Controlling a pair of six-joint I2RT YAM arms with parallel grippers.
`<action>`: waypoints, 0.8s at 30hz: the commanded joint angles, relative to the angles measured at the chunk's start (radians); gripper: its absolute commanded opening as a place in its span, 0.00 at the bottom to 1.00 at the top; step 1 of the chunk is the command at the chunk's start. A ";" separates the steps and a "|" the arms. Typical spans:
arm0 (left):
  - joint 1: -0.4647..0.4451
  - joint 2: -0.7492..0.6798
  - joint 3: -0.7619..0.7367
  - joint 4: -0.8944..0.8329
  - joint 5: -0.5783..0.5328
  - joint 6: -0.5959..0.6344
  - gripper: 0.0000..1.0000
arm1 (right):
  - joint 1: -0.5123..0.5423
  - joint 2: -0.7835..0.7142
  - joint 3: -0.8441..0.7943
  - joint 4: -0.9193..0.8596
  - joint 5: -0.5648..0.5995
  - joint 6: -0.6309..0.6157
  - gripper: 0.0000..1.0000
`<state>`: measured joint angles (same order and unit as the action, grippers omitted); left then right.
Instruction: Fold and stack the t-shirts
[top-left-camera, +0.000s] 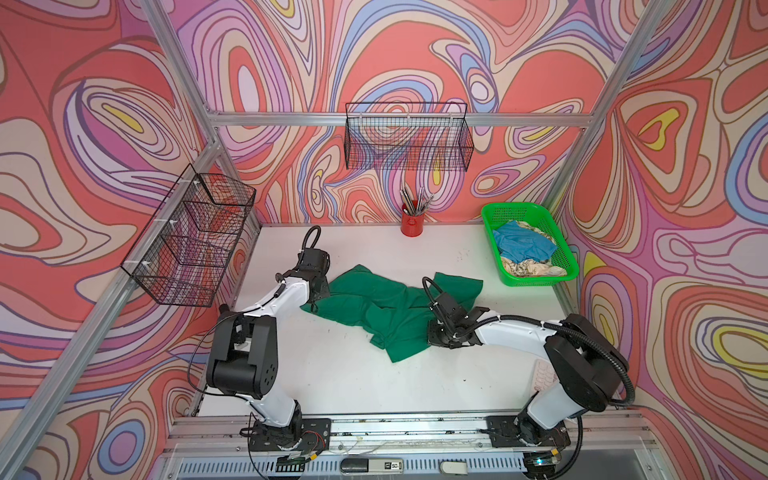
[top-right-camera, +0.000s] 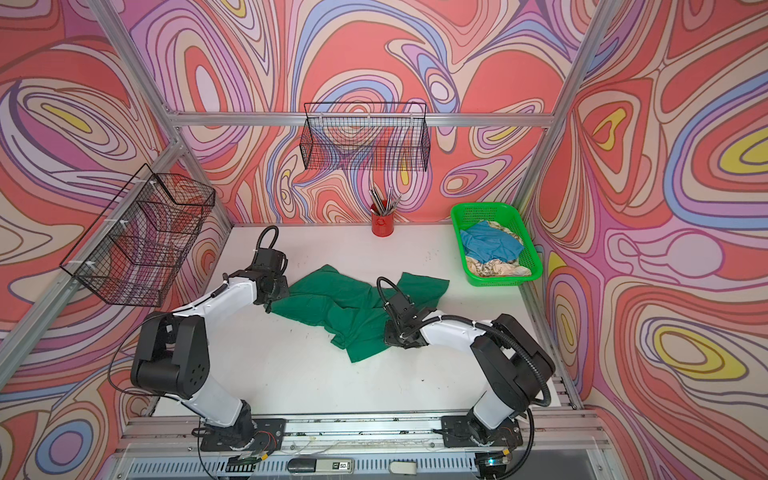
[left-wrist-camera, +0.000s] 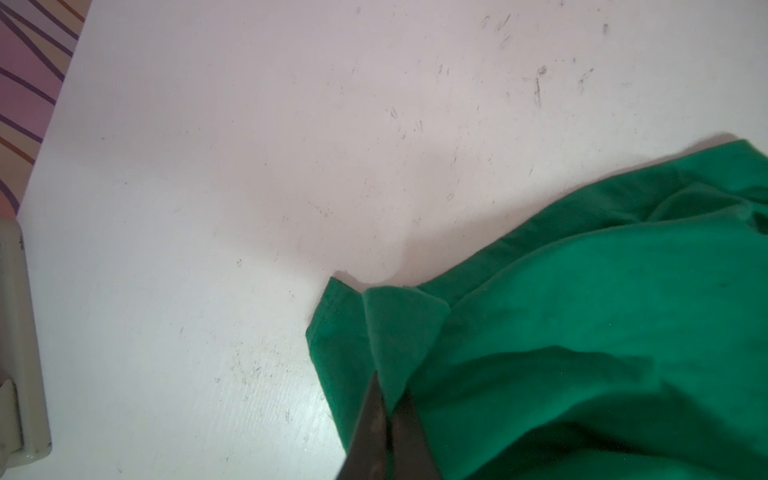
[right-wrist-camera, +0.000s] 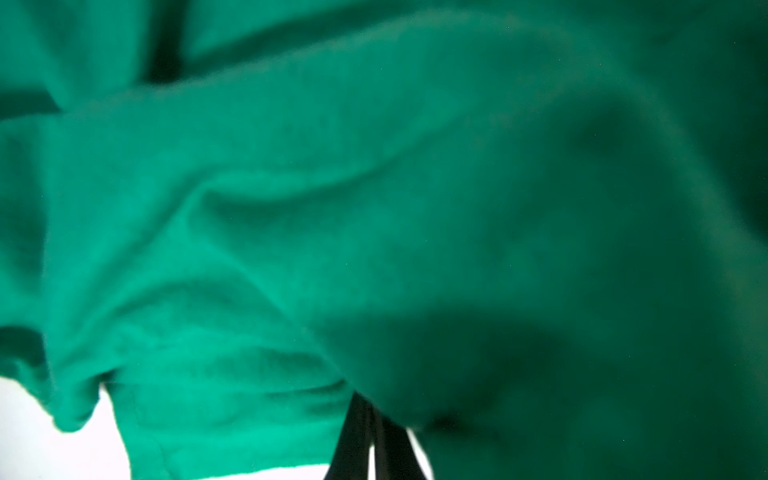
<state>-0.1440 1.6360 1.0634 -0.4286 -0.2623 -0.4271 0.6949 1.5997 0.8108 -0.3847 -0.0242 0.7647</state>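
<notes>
A dark green t-shirt (top-left-camera: 374, 307) (top-right-camera: 332, 299) lies crumpled across the middle of the white table. My left gripper (top-left-camera: 312, 302) (top-right-camera: 272, 305) is at its left end. In the left wrist view that gripper (left-wrist-camera: 388, 399) is shut, pinching a folded corner of the green cloth (left-wrist-camera: 582, 311). My right gripper (top-left-camera: 432, 338) (top-right-camera: 388, 338) sits at the shirt's front right edge. The right wrist view shows this gripper (right-wrist-camera: 370, 409) shut, its tips buried in a fold of the tee (right-wrist-camera: 374, 208). A light blue t-shirt (top-left-camera: 523, 245) (top-right-camera: 490, 245) lies on a cream patterned one (top-left-camera: 532, 268) (top-right-camera: 494, 266) in the basket.
The bright green mesh basket (top-left-camera: 536, 280) (top-right-camera: 498, 280) stands at the table's back right corner. A red cup of pens (top-left-camera: 412, 224) is at the back edge. Black wire baskets hang on the back wall (top-left-camera: 409, 141) and the left wall (top-left-camera: 191, 237).
</notes>
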 joint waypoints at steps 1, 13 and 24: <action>0.004 -0.025 -0.005 -0.002 -0.008 -0.019 0.00 | 0.041 -0.071 0.031 -0.108 0.007 -0.024 0.00; 0.009 -0.041 0.004 -0.020 -0.036 -0.028 0.00 | 0.223 -0.326 -0.022 -0.366 -0.135 -0.005 0.00; -0.082 -0.071 0.182 -0.123 0.016 0.041 0.74 | -0.021 -0.344 0.126 -0.363 0.102 -0.043 0.47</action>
<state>-0.1799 1.5578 1.1675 -0.5037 -0.2764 -0.4286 0.7502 1.2388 0.9157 -0.7704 -0.0021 0.7422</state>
